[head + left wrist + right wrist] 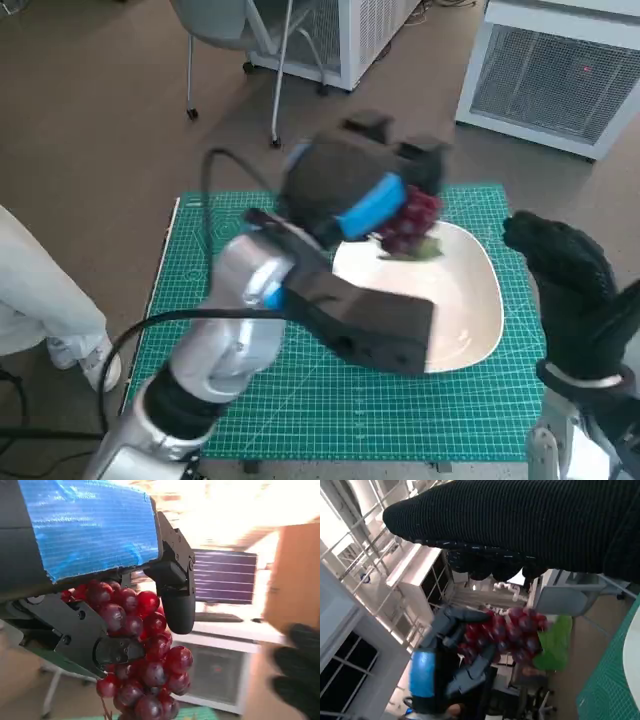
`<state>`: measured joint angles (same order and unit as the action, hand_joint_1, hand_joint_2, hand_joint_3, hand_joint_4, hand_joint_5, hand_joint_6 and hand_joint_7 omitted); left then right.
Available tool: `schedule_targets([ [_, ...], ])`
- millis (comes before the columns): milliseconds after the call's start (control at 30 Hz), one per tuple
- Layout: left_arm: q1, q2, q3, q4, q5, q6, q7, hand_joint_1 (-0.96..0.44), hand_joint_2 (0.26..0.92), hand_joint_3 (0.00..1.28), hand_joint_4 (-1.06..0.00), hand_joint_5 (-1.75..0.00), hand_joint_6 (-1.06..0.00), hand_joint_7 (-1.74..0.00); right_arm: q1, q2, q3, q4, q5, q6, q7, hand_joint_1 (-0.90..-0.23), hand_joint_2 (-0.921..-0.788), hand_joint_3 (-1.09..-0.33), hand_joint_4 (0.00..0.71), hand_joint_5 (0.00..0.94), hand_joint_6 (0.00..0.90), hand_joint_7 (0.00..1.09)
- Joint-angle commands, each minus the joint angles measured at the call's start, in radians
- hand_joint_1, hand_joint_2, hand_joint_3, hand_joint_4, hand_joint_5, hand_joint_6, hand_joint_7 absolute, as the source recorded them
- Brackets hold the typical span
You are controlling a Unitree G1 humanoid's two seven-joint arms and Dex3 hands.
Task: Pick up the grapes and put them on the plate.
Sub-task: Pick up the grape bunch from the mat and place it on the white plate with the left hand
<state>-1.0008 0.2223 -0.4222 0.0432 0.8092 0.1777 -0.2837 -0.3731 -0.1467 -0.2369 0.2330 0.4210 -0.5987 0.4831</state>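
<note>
- The left hand holds the grapes clamped in its fingers, raised over the far part of the plate.
- The bunch hangs down from the fingers toward the plate, long axis roughly upright; lowering looks like the next move.
- The right hand waits beside the plate, fingers apart, holding nothing.
- The head and right wrist views show the plate under the grapes; the wrist views show the clamp itself and a green leaf.

Dark red grapes with a green leaf, cream plate, green gridded mat, blue-taped black left hand, black knitted right hand.
</note>
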Motion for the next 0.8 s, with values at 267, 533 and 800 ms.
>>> schedule_targets([
  [267,-0.049,-0.052,-0.005,0.08,-0.016,-0.047,0.028,0.33,0.833,0.47,-0.41,-1.45,-0.51,-0.31,0.035,0.003,-0.005,-0.008,-0.014,-0.003,-0.024,-0.441,-0.921,-0.562,0.648,0.043,0.301,0.73],
  [533,-0.051,-0.055,-0.026,0.117,0.011,-0.037,0.021,0.17,0.809,0.51,-0.57,-0.16,-0.64,-0.36,0.043,0.008,-0.004,-0.014,-0.011,0.001,-0.03,-0.43,-0.921,-0.567,0.649,0.04,0.306,0.72],
  [800,-0.055,-0.078,-0.009,0.161,-0.024,-0.029,0.011,0.01,0.903,0.27,-0.54,-1.08,-0.52,-1.2,0.043,0.01,-0.001,-0.016,-0.021,-0.001,-0.041,-0.427,-0.921,-0.569,0.649,0.039,0.306,0.72],
])
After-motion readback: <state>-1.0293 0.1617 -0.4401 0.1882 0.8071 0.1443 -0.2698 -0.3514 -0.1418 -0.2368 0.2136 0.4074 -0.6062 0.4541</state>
